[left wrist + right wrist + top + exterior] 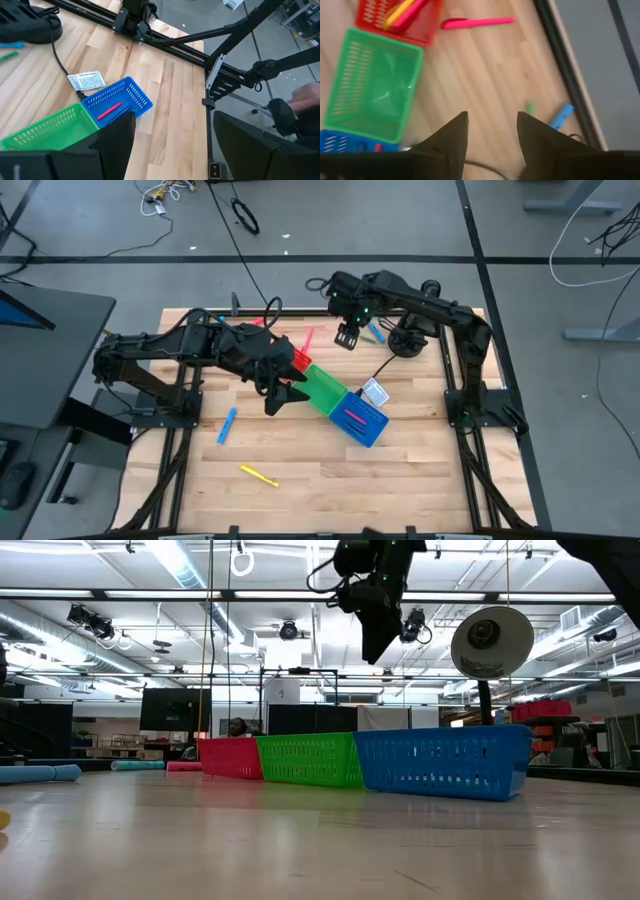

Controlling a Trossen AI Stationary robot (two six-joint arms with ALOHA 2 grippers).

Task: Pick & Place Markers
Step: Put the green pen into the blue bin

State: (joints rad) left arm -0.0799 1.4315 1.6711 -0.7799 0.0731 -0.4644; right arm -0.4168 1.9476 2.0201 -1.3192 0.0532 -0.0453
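Three bins stand in a slanted row: red (300, 361), green (325, 387) and blue (363, 421). The red bin (400, 17) holds yellow and pink markers, and the blue bin (117, 97) holds a red marker (109, 111). Loose on the table lie a pink marker (477, 22), a blue marker (561, 116) beside a green one (530, 106) at the far edge, another blue marker (228, 425) and a yellow marker (258, 475). My right gripper (492, 132) hangs open above the far side, between the pink and blue markers. My left gripper (175, 145) hangs open over the red and green bins.
A white tag (375, 392) lies by the blue bin's far side. A black round stand (406, 340) with a cable sits at the far right. Black frame rails (165, 37) run along the table's edges. Bare wood lies toward the near edge.
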